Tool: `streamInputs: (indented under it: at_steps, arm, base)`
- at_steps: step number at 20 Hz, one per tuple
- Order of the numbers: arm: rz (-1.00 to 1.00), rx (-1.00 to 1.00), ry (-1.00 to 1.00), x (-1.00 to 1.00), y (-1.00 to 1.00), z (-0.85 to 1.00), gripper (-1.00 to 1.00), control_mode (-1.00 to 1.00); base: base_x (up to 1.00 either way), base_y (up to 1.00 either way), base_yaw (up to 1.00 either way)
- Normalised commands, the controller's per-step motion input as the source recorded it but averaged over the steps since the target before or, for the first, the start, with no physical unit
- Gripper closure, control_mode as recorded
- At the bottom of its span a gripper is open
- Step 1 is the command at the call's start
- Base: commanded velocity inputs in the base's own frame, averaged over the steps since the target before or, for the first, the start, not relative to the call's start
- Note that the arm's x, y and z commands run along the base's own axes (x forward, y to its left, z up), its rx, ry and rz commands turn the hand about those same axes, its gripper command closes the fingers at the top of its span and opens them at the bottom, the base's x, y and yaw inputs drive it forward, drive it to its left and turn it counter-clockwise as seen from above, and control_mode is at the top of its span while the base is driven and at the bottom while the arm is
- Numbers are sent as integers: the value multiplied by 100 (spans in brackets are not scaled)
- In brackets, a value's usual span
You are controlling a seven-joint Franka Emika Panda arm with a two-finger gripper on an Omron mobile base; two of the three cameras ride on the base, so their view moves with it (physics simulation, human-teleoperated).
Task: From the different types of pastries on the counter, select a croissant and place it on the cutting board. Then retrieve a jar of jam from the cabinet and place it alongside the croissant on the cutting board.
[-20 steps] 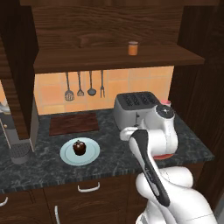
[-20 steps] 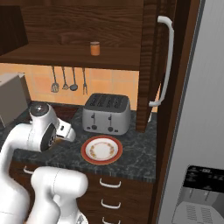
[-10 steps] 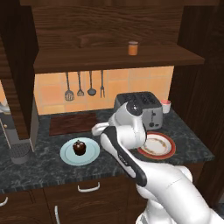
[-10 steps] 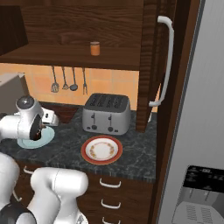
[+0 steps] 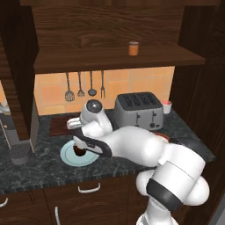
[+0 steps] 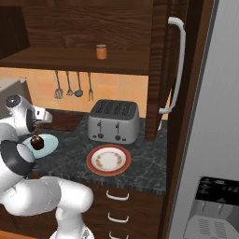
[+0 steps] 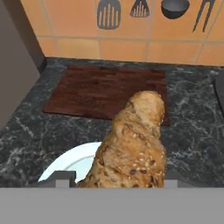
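Pincer [image 7: 116, 186] clenched on the croissant [image 7: 133, 140] hangs over the blue plate [image 7: 70, 164], with the board [image 7: 100, 89] lying just beyond, toward the tiled wall.

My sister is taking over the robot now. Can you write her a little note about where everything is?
End effector: shut on the small golden-brown croissant, carried above the round light-blue plate, which holds the dark brown round pastry.
Flat dark reddish-brown wooden cutting board: bare, just ahead by the wall.
Small orange jar of jam: on the dark wood cabinet shelf.
Done: croissant picked up.
Left: set it on the board, then fetch the jar and place it alongside.
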Motion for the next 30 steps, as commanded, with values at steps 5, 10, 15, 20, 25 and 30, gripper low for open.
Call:
streamInputs:
  at_steps: [5,10,15,20,25,30]
  arm:
    - [2,0,6,43,17,10,100,-100]
    - [0,0,0,48,41,-20,100,-100]
    - [1,1,0,34,0,0,100,-100]
    - [0,0,-7,40,13,-46,100,-100]
    - [0,0,-1,13,13,-23,100,-100]
    - [-6,0,3,39,52,-6,100,-100]
  base:
    - [0,0,0]
    - [0,0,0]
    - [0,0,0]
    - [0,0,0]
    - [0,0,0]
    - [0,0,0]
